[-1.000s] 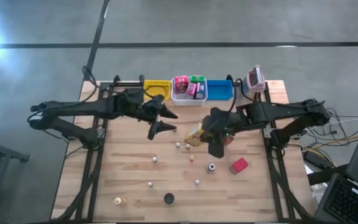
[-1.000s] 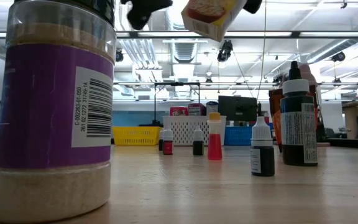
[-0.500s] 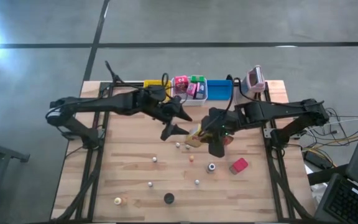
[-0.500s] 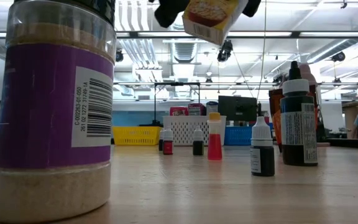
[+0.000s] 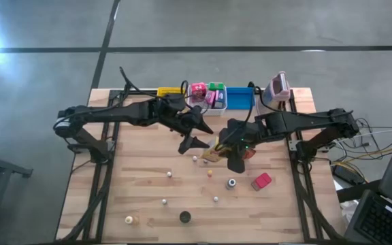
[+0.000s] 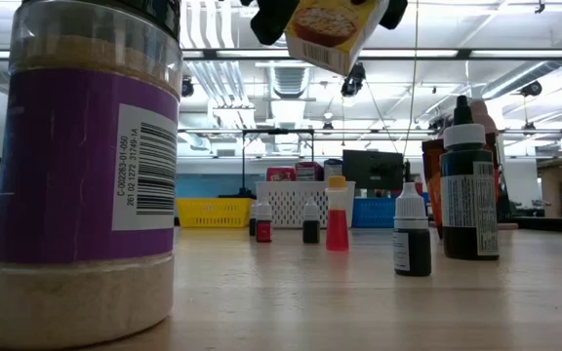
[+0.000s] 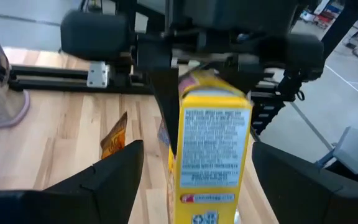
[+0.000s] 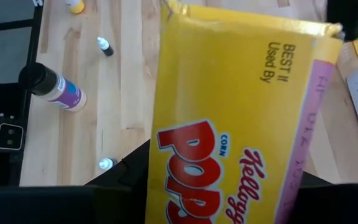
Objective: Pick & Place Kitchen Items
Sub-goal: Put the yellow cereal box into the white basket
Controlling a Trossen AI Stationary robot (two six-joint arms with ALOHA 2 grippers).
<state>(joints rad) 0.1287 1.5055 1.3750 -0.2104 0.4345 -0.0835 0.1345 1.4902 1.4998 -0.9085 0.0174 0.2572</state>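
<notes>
A yellow cardboard cereal box (image 8: 241, 118), printed "Kellogg's Corn Pops" and "BEST If Used By", is clamped by the right gripper (image 5: 224, 145); the left gripper (image 5: 197, 133) is spread wide beside it, empty.

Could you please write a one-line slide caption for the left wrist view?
Open left tool facing the yellow cardboard cereal box held above the wooden table by the right tool.

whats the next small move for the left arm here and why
Probably ease the left gripper forward so its open jaws straddle the yellow cardboard cereal box, then close. The right gripper holds that box in the air above the wooden table, and in the left wrist view the box sits centred between the left jaws without touching them, which looks like a handover.
</notes>
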